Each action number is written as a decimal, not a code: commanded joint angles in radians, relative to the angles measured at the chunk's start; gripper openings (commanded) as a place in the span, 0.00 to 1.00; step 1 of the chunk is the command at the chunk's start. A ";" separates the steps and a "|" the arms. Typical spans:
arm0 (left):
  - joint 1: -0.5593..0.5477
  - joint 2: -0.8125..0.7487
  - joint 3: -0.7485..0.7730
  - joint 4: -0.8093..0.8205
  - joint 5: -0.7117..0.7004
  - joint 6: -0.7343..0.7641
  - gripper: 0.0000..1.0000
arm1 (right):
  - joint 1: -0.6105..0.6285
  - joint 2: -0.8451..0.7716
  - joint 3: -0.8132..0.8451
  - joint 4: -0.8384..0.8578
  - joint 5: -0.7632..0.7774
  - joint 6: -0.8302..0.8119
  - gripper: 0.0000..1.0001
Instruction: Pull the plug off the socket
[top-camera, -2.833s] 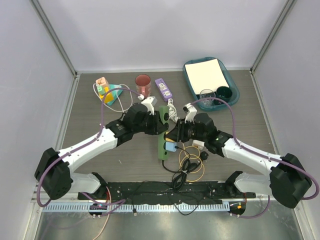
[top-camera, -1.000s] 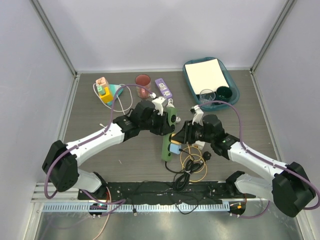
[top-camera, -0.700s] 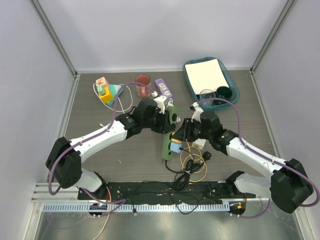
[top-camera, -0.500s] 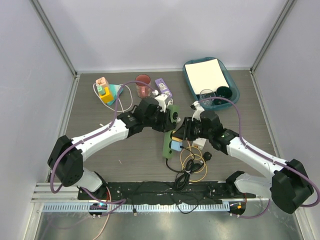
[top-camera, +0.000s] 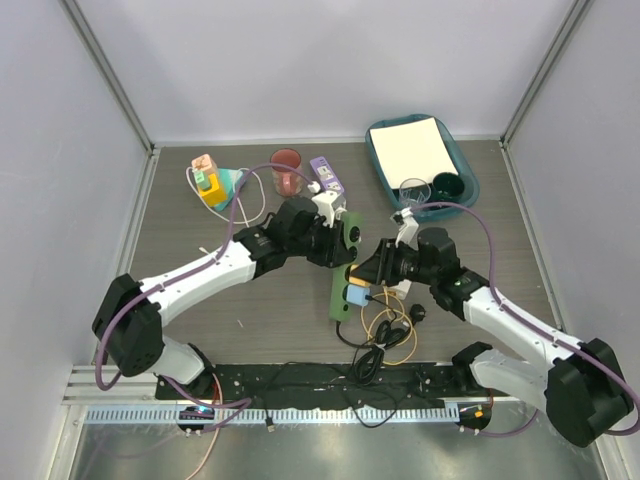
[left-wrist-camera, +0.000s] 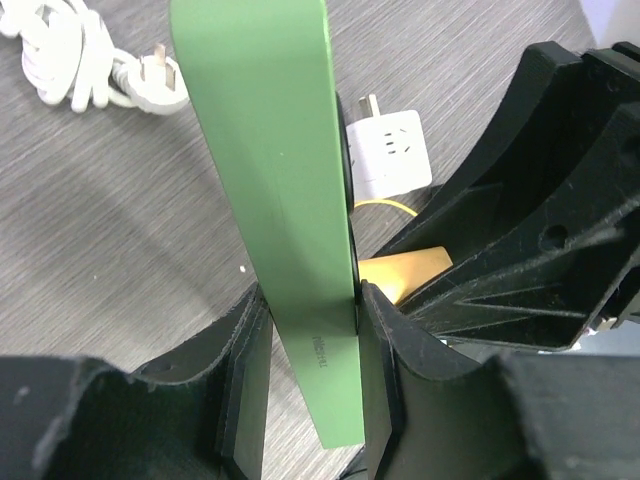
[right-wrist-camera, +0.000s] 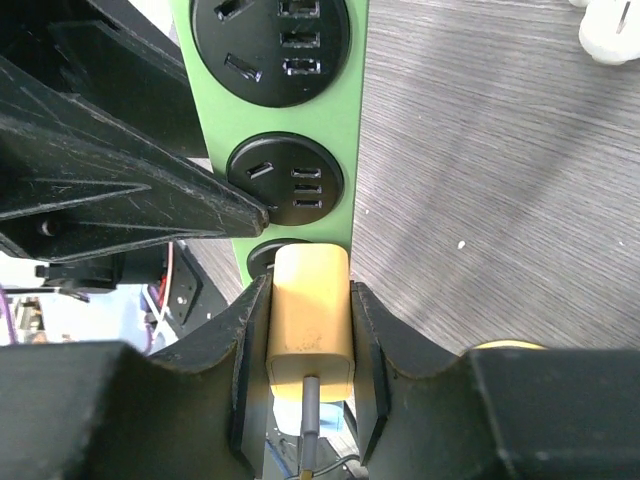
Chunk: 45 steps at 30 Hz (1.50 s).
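Observation:
The green power strip (top-camera: 337, 303) lies lengthwise between the arms. My left gripper (top-camera: 345, 238) is shut on its far end; in the left wrist view the strip (left-wrist-camera: 270, 150) stands on edge between the fingers of that gripper (left-wrist-camera: 308, 300). My right gripper (top-camera: 368, 280) is shut on a yellow cube (right-wrist-camera: 310, 310) with a grey cable, which sits against the third outlet of the strip (right-wrist-camera: 345, 120). The pale-blue plug (top-camera: 353, 296) is at the strip's near end. In the right wrist view it (right-wrist-camera: 325, 418) shows only partly beyond the cube.
A white adapter (left-wrist-camera: 390, 150) lies right of the strip. A yellow cable coil (top-camera: 385, 330) with a black round plug (top-camera: 418, 312) lies in front. A purple strip (top-camera: 327, 178), red cup (top-camera: 286, 168), toy blocks (top-camera: 210, 182) and a teal tray (top-camera: 468, 190) stand at the back.
The left gripper has carried the strip's far end slightly to the right. The right arm has shifted right, its gripper staying at the strip's near end.

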 joint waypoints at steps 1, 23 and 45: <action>0.075 -0.012 -0.078 -0.186 -0.317 0.169 0.00 | -0.113 -0.050 0.059 0.035 -0.170 0.035 0.01; 0.068 -0.003 -0.069 -0.187 -0.282 0.250 0.00 | -0.117 0.026 0.110 0.027 -0.254 -0.026 0.01; 0.055 0.026 -0.069 -0.195 -0.351 0.278 0.00 | -0.007 0.006 0.268 -0.240 -0.015 -0.121 0.01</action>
